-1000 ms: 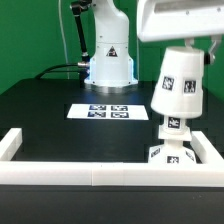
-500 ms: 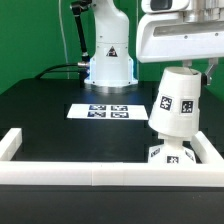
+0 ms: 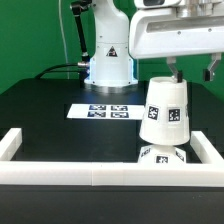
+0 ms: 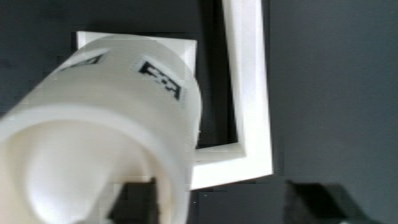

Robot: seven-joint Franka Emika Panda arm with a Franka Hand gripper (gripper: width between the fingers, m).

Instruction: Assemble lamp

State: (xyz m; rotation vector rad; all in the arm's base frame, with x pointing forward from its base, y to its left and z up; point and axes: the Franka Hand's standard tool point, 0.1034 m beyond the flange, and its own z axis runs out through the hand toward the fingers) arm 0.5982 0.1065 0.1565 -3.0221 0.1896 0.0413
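Note:
The white cone-shaped lamp shade (image 3: 165, 110) leans a little as it sits over the tagged lamp base (image 3: 160, 155), close to the frame's corner at the exterior view's right. The bulb is hidden under the shade. My gripper (image 3: 191, 72) hangs just above the shade's narrow top with its jaws partly open. One finger (image 3: 173, 68) is at the top opening and the other is clear to the side. In the wrist view the shade (image 4: 107, 120) fills the picture beside my gripper (image 4: 231, 200), and the base (image 4: 107, 42) peeks out beyond it.
A white frame rail (image 3: 100, 172) runs along the front of the black table and turns up at both sides; its corner shows in the wrist view (image 4: 249, 150). The marker board (image 3: 103, 111) lies mid-table. The arm's pedestal (image 3: 108, 60) stands behind.
The shade has dropped lower over the base, shifted toward the exterior view's left and straightened a little. My gripper has come down and moved left with it.

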